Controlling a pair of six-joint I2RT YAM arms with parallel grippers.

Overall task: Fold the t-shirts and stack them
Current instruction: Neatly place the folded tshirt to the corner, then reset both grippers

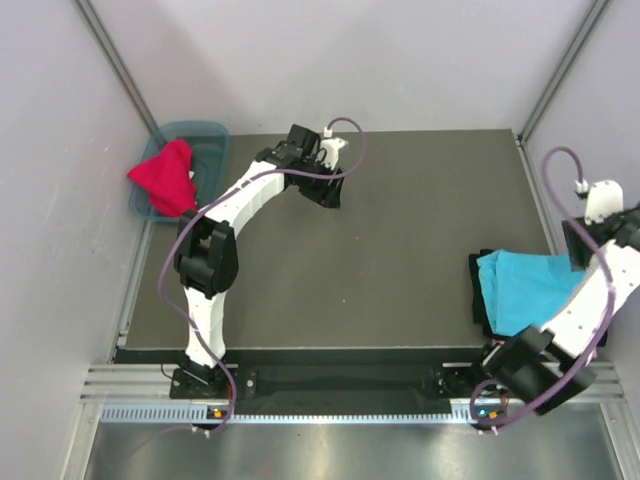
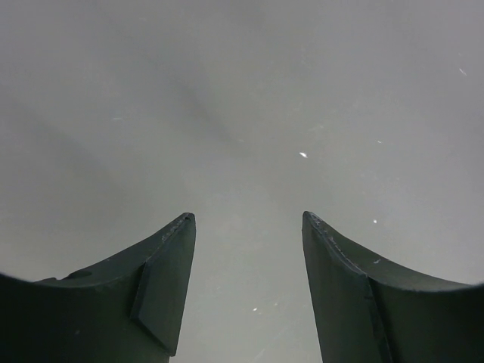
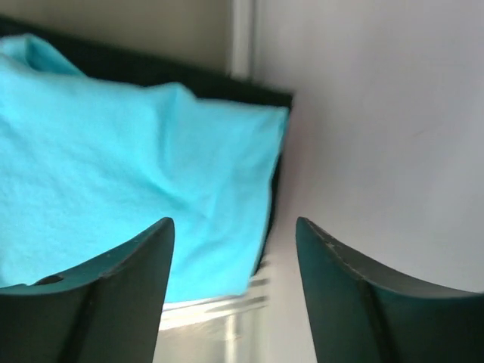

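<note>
A crumpled red t-shirt (image 1: 165, 175) lies in a teal bin (image 1: 210, 135) at the back left. A folded cyan t-shirt (image 1: 525, 290) lies on a folded black t-shirt (image 1: 478, 300) at the table's right edge; both also show in the right wrist view, cyan (image 3: 113, 166) over black (image 3: 227, 85). My left gripper (image 1: 326, 188) is open and empty over bare table at the back middle; its wrist view (image 2: 246, 219) shows only the grey surface. My right gripper (image 1: 577, 245) is open and empty above the stack's right edge (image 3: 234, 223).
The dark table (image 1: 380, 270) is enclosed by grey walls on the left, back and right. A metal rail (image 1: 330, 385) runs along the front edge by the arm bases. The right wall (image 3: 378, 121) is close beside the right gripper.
</note>
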